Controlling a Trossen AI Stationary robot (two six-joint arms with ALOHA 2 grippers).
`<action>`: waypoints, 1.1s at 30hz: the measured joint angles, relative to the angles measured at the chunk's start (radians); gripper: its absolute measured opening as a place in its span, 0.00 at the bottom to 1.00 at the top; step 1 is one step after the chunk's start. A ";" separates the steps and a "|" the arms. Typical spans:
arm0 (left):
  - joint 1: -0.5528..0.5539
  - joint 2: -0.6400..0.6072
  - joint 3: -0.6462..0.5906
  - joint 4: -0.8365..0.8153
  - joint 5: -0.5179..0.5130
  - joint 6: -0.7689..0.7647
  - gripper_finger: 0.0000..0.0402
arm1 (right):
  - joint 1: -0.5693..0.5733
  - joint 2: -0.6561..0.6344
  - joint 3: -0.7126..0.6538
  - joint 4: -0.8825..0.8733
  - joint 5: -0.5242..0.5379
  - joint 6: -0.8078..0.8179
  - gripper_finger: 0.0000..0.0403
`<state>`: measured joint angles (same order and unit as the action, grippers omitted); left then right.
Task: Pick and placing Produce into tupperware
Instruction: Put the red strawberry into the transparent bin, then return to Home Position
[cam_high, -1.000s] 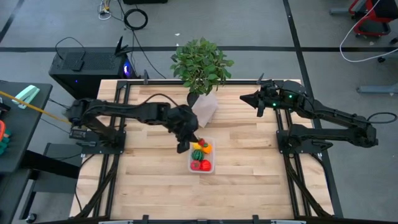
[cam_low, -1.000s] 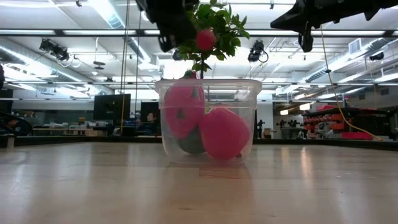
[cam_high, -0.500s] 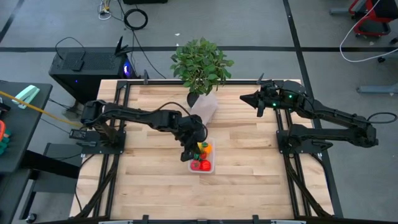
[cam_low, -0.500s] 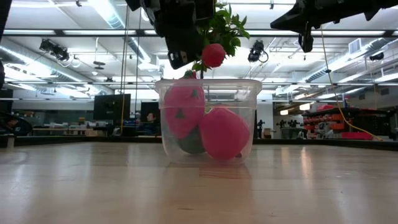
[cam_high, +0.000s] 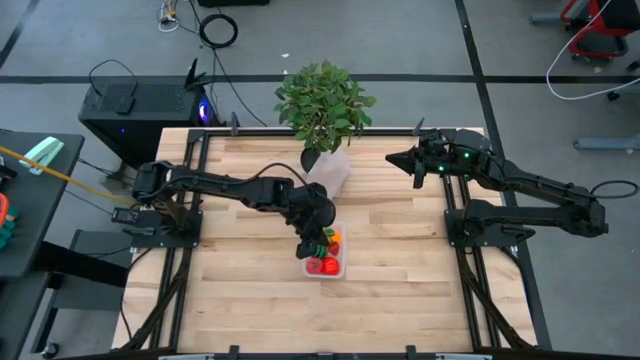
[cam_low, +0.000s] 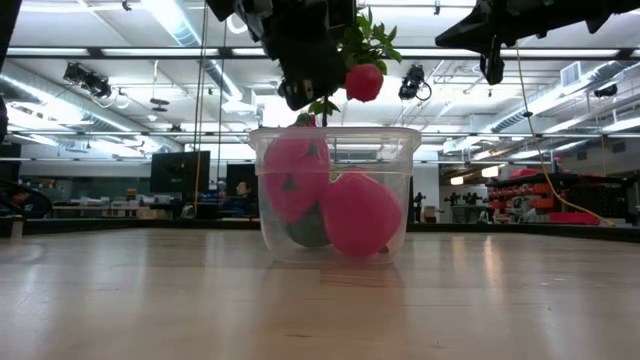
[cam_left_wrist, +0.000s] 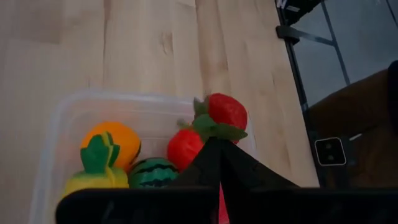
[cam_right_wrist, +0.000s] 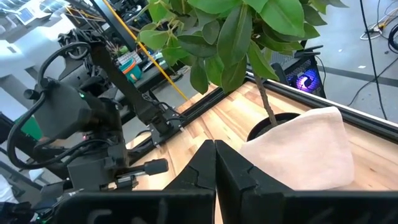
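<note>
While I hold the left gripper (cam_high: 312, 238) above the tupperware (cam_low: 334, 190), its fingers are pinching a small red strawberry (cam_left_wrist: 224, 112) by the leafy cap, and that thin grip is my main worry. In the low view the strawberry (cam_low: 364, 82) hangs clear above the tupperware's rim, towards one end wall, not over the middle. If I let go here, I judge it could clip the rim or bounce off the fruit already inside and roll out onto the table (cam_high: 400, 290).

The tub looks well filled: an orange (cam_left_wrist: 115, 142), a striped green melon (cam_left_wrist: 154, 173), a yellowish pineapple (cam_left_wrist: 93, 171) and another red piece (cam_left_wrist: 185, 147) lie inside, so there is little free floor for the strawberry to settle on. The tub looks light, so a low pass by the gripper could shove it.

The right gripper (cam_high: 413, 161) waits well away from the tupperware, to the right of the potted plant (cam_high: 322, 105); its fingers are pressed together with nothing between them.

The surface is pale wooden planking. Behind the tupperware stands the plant in its wrapped pot; further off the low view shows a large workshop with ceiling strip lights.
</note>
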<state>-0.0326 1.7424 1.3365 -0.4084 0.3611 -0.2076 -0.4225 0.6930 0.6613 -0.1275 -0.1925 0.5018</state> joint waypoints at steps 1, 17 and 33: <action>0.000 0.000 0.000 0.001 0.000 -0.010 0.03 | 0.000 0.000 0.000 0.000 0.000 0.000 0.01; 0.000 0.000 0.000 0.001 -0.008 -0.008 0.22 | 0.000 0.000 0.000 0.000 0.000 0.000 0.02; 0.000 0.000 0.000 0.006 -0.028 0.018 0.18 | 0.000 0.000 0.000 0.000 0.000 0.000 0.01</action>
<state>-0.0323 1.7424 1.3361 -0.4020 0.3333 -0.1895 -0.4225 0.6930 0.6613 -0.1270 -0.1925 0.5018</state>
